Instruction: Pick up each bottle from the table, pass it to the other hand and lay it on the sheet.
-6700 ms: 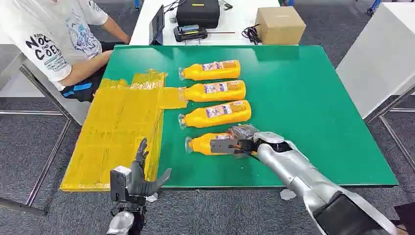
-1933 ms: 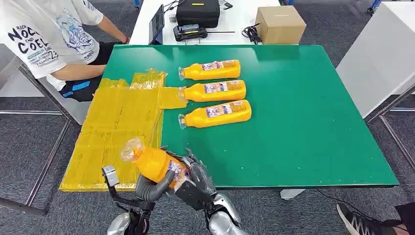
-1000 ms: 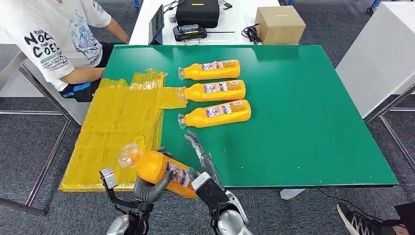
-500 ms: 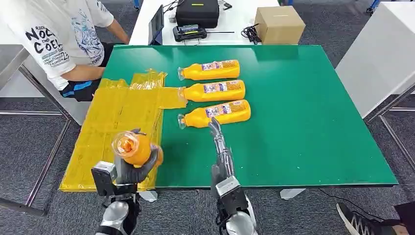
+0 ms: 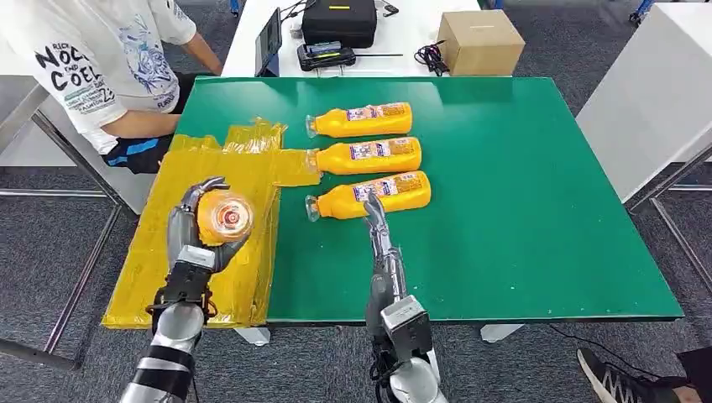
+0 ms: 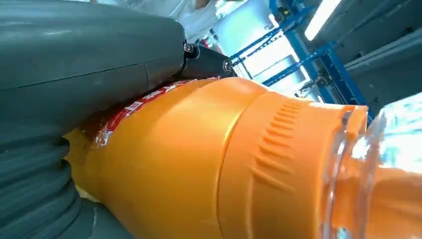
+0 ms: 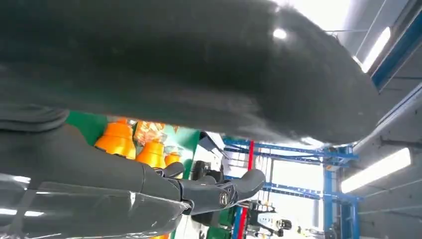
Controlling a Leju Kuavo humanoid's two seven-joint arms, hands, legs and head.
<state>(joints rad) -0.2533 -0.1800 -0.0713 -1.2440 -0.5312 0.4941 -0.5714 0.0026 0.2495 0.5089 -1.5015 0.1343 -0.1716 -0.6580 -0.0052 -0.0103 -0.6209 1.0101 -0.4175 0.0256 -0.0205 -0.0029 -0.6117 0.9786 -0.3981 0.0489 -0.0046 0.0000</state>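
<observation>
Left hand (image 5: 198, 228) grips bottle (image 5: 223, 216) above sheet (image 5: 201, 201); right hand (image 5: 378, 227) spread.

bright, even overhead light — wrist views blurred, glaring.

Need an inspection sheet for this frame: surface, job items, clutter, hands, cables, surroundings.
Surface: green table top, with a crinkled yellow plastic sheet over its left edge.
Job's things: three orange bottles lie in a row on the green; a fourth orange bottle is held above the sheet.
Clutter: nothing seen.
Hands: left hand grips the fourth bottle; right hand empty, fingers straight, near the nearest bottle.
Cables: black coil on the white table behind.
Surroundings: cardboard box, black case, seated person.
</observation>
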